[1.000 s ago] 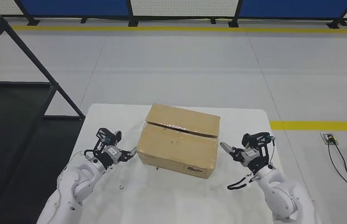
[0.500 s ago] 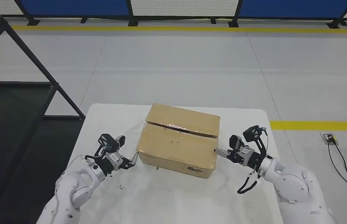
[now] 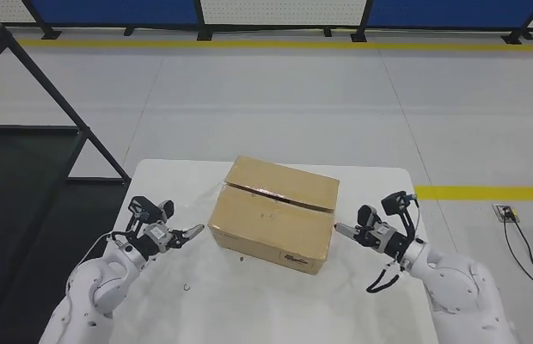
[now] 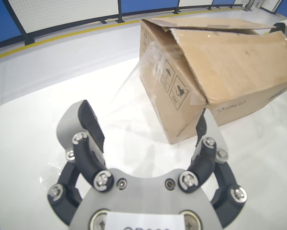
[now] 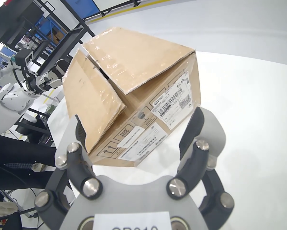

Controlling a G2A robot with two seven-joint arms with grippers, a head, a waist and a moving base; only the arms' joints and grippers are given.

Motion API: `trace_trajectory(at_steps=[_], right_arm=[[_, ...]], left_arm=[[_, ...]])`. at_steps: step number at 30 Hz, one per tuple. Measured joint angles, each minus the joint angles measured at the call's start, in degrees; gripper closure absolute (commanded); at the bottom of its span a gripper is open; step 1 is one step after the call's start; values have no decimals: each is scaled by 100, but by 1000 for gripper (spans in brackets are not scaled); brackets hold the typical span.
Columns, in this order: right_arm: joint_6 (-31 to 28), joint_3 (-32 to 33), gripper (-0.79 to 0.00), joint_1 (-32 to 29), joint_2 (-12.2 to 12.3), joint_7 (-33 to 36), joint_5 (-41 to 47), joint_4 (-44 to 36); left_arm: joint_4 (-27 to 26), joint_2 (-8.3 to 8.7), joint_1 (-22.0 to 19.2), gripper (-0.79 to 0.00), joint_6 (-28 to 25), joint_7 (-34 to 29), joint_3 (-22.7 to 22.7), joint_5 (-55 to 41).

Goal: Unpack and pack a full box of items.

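Note:
A brown cardboard box (image 3: 275, 213) sits in the middle of the white table (image 3: 249, 301), its top flaps folded down and slightly lifted at the seam. My left gripper (image 3: 191, 233) stands open a short way off the box's left end; the left wrist view shows the box (image 4: 212, 72) ahead of its spread fingers (image 4: 90, 120), with torn clear tape at the corner. My right gripper (image 3: 342, 230) is open close to the box's right end, and its wrist view has the labelled end of the box (image 5: 133, 84) between its fingers (image 5: 193, 125). The box's contents are hidden.
A small dark ring-like bit (image 3: 187, 287) lies on the table in front of the left arm. A black metal rack (image 3: 43, 146) stands off the table's left side. Blue and white partition panels (image 3: 275, 13) line the far floor.
The left gripper has drawn back to the left, away from the box's end. The right gripper has moved in toward the box's right end. The box has shifted slightly.

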Motion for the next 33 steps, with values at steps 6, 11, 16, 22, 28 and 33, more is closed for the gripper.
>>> trace_trajectory(at_steps=[6,11,16,22,28,33], right_arm=[[-10,3,-785,-58,55,-33,90,-47],[-34,6,-785,-145,98,-74,151,-92],[-53,-16,-785,-185,143,-64,193,-63],[-447,-147,-785,-50,207,284,518,149],[-1090,-133,-785,351,318,1223,2083,856],[-1077,-122,-785,374,326,1286,2181,886]], left_arm=[[377,-78,-393,-785,641,-102,332,22],[812,-189,-765,-785,1140,35,814,209],[1112,-250,-947,-785,1015,229,1131,277],[1086,-218,-853,-785,610,380,1128,303],[830,-170,-654,-785,395,351,1006,198],[553,-138,-449,-785,325,322,975,254]])
